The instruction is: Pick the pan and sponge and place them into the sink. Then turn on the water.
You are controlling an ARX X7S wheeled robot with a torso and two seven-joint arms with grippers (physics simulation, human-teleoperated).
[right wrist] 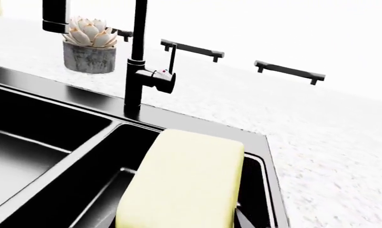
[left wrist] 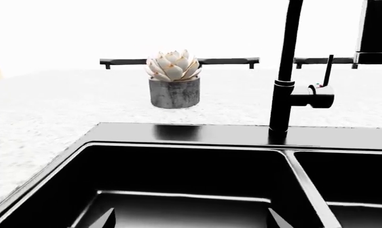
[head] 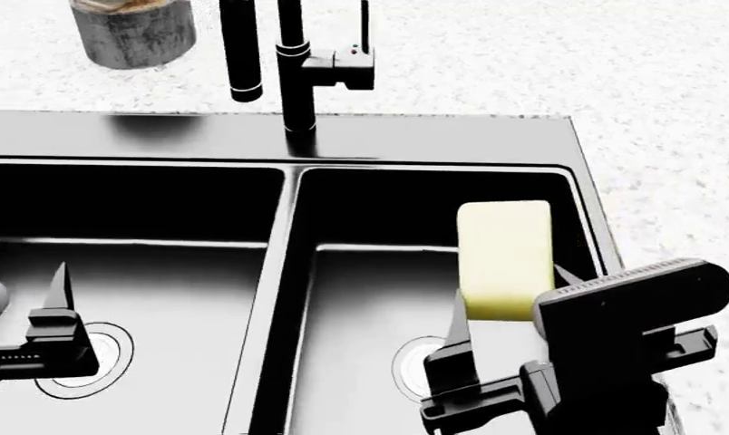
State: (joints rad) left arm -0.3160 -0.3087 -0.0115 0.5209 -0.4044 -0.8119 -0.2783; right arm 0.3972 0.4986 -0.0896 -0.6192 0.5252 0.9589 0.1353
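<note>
The glossy black double-basin sink [head: 437, 145] fills the head view, with the tall black tap [head: 295, 72] behind the divider. My right gripper [head: 510, 299] is shut on the pale-yellow sponge [head: 505, 254] and holds it over the right basin, near its right wall. The sponge [right wrist: 185, 185] fills the lower right wrist view, between the fingers. My left gripper [left wrist: 191, 221] is open and empty over the left basin; one finger [head: 60, 288] shows above the left drain [head: 99, 362]. The pan is out of view. No water shows at the spout.
A succulent in a grey pot [left wrist: 174, 85] stands on the speckled white counter [head: 655, 136] behind the left basin. The tap's lever [left wrist: 327, 71] points up on its right side. Black handles [right wrist: 289, 71] line the back wall. The right drain [head: 413, 362] is partly hidden by my right gripper.
</note>
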